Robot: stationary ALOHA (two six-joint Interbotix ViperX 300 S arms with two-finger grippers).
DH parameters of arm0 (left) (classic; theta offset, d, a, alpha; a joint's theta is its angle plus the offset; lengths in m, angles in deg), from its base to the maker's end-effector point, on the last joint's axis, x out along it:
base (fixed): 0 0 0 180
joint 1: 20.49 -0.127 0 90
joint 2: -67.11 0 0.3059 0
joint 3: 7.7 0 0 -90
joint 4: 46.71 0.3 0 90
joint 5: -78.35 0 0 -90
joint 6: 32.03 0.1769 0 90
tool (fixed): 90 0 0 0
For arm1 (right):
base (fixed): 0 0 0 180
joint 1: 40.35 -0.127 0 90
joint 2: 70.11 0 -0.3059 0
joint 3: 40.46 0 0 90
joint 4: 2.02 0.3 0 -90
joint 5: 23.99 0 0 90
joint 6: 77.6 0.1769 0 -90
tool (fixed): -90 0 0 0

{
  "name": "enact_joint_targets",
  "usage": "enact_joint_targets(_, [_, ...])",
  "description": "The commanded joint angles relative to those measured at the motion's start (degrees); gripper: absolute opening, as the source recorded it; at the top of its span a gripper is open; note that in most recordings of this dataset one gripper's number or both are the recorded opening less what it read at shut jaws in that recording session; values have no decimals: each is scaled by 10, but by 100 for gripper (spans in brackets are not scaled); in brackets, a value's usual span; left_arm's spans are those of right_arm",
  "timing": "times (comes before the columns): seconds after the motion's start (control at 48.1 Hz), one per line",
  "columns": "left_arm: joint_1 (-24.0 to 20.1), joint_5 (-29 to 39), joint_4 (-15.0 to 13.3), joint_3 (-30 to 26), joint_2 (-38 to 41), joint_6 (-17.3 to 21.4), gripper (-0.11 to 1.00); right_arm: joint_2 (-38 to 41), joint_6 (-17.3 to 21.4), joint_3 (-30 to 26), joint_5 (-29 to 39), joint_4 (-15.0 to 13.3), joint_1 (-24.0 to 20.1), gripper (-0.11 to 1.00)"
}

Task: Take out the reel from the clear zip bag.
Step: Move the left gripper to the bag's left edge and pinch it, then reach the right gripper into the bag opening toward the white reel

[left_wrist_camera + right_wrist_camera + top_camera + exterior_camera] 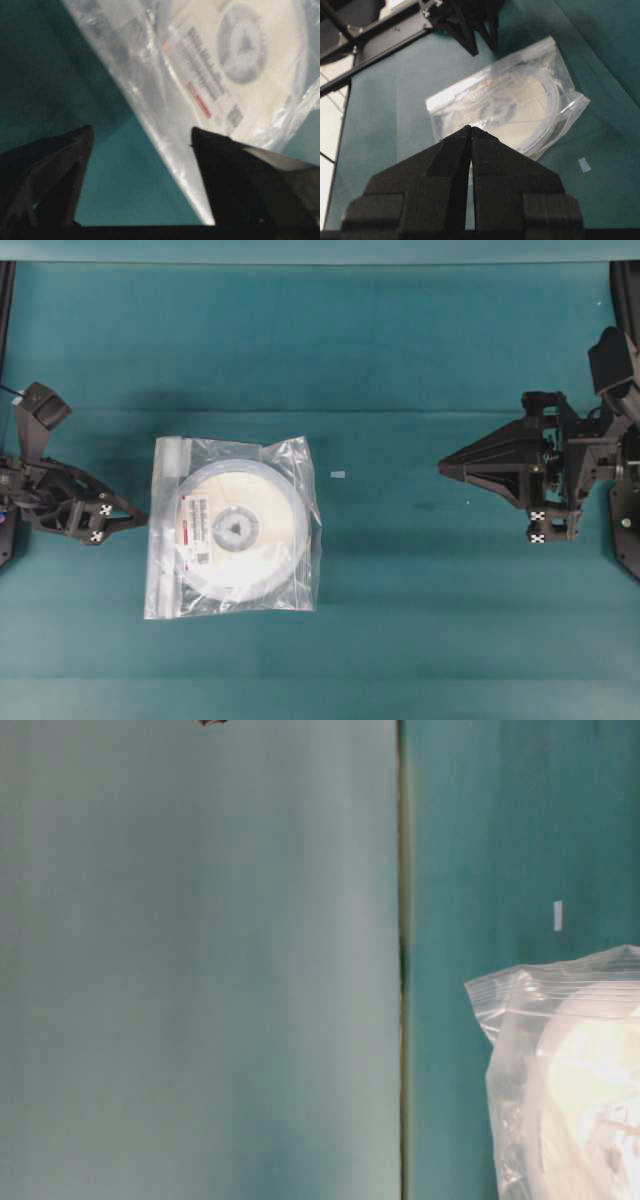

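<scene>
The reel (238,528) lies inside the clear bag (170,540), just ahead of the wide-open left pincer (140,518); the right pincer (442,467), fully closed, sits well apart.

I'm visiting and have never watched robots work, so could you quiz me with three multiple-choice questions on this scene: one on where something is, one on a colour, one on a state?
1. Where is the reel?
A. Inside the clear zip bag
B. Bare on the table
C. Held in the air

2. What colour is the table?
A. Red
B. Teal
C. Yellow

3. How do the two tools stand?
A. Both open
B. Left tool open, right tool shut
C. Left shut, right open

Answers:
1. A, the crinkled plastic covers the reel all round in the overhead view.
2. B, the surface is blue-green in every view.
3. B, the left wrist view shows its fingers wide apart by the bag's edge, while the right wrist view shows its fingers pressed together, away from the bag.
</scene>
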Motion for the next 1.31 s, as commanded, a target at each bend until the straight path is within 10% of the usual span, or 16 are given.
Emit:
enact_joint_targets(0.0, [-2, -37, 3, -4, 21, 1, 84, 1, 7, -11, -3, 2, 1, 1])
enact_joint_targets(0.644, [-2, -169, 2, -46, 175, 2, 84, 1, 7, -13, -3, 4, 1, 1])
enact_joint_targets(1.059, [-4, -102, 3, -58, 171, 2, 18, 1, 7, -13, 10, 4, 0, 1])
enact_joint_targets(1.288, [-12, -98, 3, -60, 171, 3, 12, 1, 8, -13, 39, 4, 0, 1])
